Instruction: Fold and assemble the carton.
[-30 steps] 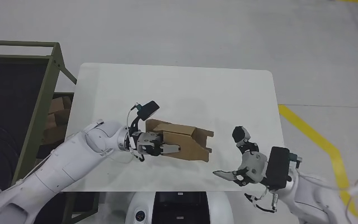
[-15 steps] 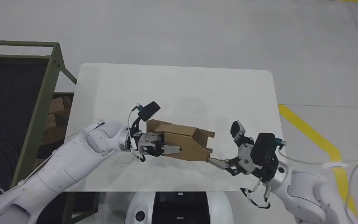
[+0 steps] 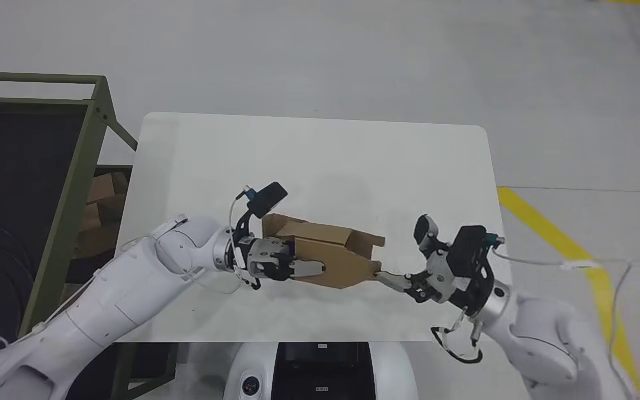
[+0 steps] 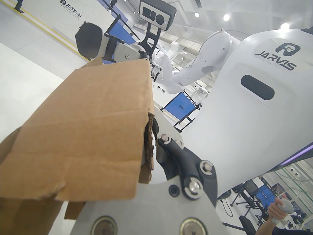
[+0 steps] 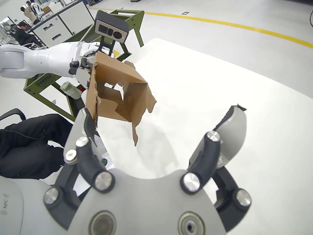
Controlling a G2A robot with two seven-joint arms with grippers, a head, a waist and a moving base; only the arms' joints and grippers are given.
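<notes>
The right gripper point(image 3: 403, 253), fingers spread wide and empty, had swung in from the table's point(image 3: 300, 150) near right corner to the half-opened carton point(image 3: 325, 255) by the near edge. One of its fingers met a flap, likely the next fold, while the left gripper point(image 3: 295, 267) kept the far end clamped.

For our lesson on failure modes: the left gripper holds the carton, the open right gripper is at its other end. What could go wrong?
1. One finger of the open right gripper is at the carton corner; pushing on may twist it out of the left gripper.
2. The carton's edge looks torn beside that hold; pulling may rip it further.
3. A loose flap hangs down and may snag on the right gripper.
</notes>
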